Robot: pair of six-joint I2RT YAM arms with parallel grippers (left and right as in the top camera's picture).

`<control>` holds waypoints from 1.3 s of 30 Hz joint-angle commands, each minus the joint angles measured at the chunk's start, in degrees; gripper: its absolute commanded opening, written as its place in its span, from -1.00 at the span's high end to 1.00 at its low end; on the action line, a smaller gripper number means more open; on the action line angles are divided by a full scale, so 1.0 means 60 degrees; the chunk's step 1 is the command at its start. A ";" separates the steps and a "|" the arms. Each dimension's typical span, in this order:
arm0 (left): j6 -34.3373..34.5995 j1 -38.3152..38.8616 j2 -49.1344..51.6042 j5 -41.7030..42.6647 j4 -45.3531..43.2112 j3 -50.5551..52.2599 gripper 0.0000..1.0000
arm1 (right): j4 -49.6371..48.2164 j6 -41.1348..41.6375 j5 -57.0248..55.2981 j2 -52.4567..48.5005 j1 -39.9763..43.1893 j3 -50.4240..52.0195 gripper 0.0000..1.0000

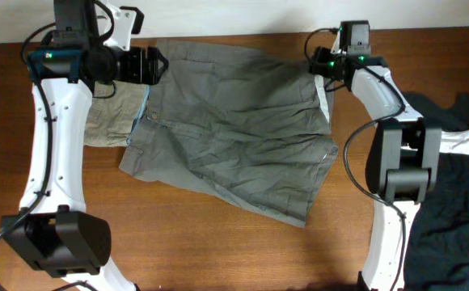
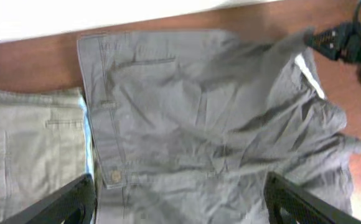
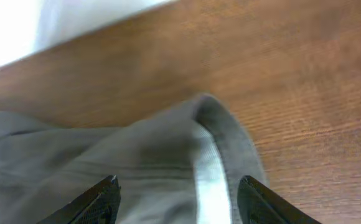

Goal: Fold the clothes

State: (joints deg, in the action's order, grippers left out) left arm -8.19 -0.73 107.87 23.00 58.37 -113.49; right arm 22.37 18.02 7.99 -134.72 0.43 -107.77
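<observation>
Grey shorts (image 1: 234, 129) lie spread and wrinkled mid-tabletop (image 1: 218, 250), with the waistband (image 2: 103, 118) toward the left arm and the leg hems toward the right. Left hand (image 2: 183, 202) released, fingers wide apart, hovering over the waistband end. Right hand (image 3: 177, 199) also released, fingers straddling the far hem corner (image 3: 215, 124), not closed on it. Folded khaki garment (image 1: 105, 117) just beside the waistband; dark pile (image 1: 453, 202) at the right edge. Judged step: straightening out the shorts with the right hand. Next, the right hand alone probably needs to pinch its corner, then pull it out to the right.

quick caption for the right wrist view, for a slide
Right gripper open over a turned-back corner of the grey shorts on the wooden table
</observation>
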 commanded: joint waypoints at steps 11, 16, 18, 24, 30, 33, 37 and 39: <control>-0.0302 -0.0011 -0.0142 -0.1341 0.0718 -0.0076 -0.74 | 0.0255 0.0069 0.3628 0.1286 0.1683 -0.0200 0.85; -0.0302 -0.0011 -0.0142 -0.1341 0.0758 -0.0076 -0.74 | -0.0517 0.0040 0.3191 0.0255 0.0892 -0.0189 -0.52; -0.0302 -0.0011 -0.0142 -0.1341 0.0758 -0.0076 -0.86 | -0.0980 0.0047 0.2295 -0.0211 0.0557 -0.0189 -0.63; -0.0302 -0.0011 -0.0142 -0.1341 0.0947 -0.0076 -0.87 | -0.2113 0.0160 0.1628 -0.1184 0.0069 -0.0189 -0.36; -0.0302 -0.0011 -0.0142 -0.1341 0.0998 -0.0076 -0.88 | -0.1468 0.0157 0.3442 0.0189 0.0667 -0.0193 0.92; -0.0302 -0.0011 -0.0142 -0.1341 0.0994 -0.0076 -0.88 | -0.0375 0.0149 0.3078 0.1406 0.1191 -0.0193 0.91; -0.0306 -0.0011 -0.0142 -0.1344 0.1042 -0.0073 -0.88 | 0.0546 -0.0087 0.1541 0.1239 0.1399 -0.0193 -0.57; -0.0328 -0.0011 -0.0142 -0.1348 0.1173 -0.0076 -0.89 | 0.1144 -0.0208 0.1628 0.1297 0.1450 -0.0193 -0.60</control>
State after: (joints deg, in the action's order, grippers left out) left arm -9.43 -0.73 107.87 15.16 64.47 -113.47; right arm 26.26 18.68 20.64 -126.13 9.19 -109.06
